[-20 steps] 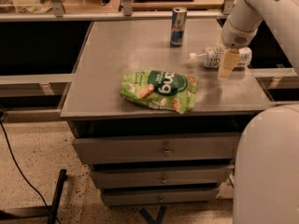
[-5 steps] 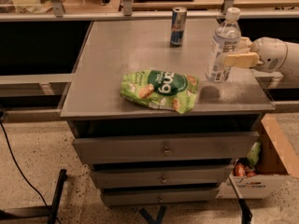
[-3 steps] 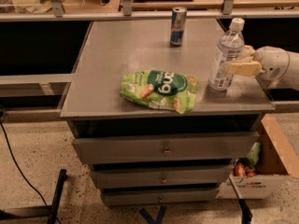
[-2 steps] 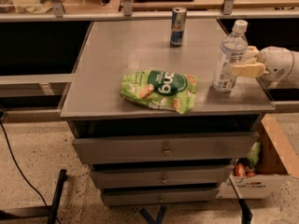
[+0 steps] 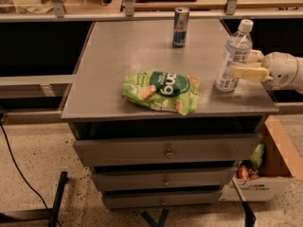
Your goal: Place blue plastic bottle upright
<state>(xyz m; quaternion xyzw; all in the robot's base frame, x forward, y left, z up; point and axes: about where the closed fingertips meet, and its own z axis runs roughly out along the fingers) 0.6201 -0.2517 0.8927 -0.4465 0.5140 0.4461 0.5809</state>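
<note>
The blue plastic bottle [image 5: 233, 56] is clear with a white cap and a white-and-blue label. It stands upright near the right edge of the grey table [image 5: 128, 60], its base on the top. My gripper [image 5: 245, 65] reaches in from the right and is open around the bottle at label height, one cream finger in front of it and one behind. The white arm runs off the right edge of the view.
A blue-and-silver drink can [image 5: 180, 27] stands upright at the back middle of the table. A green snack bag [image 5: 162, 91] lies flat near the front middle. A cardboard box [image 5: 265, 167] with items sits on the floor at the right. Drawers [image 5: 165, 150] are below the tabletop.
The bottle went from lying on the table to upright in my open gripper. Over the last second it moved slightly right and down to the tabletop.
</note>
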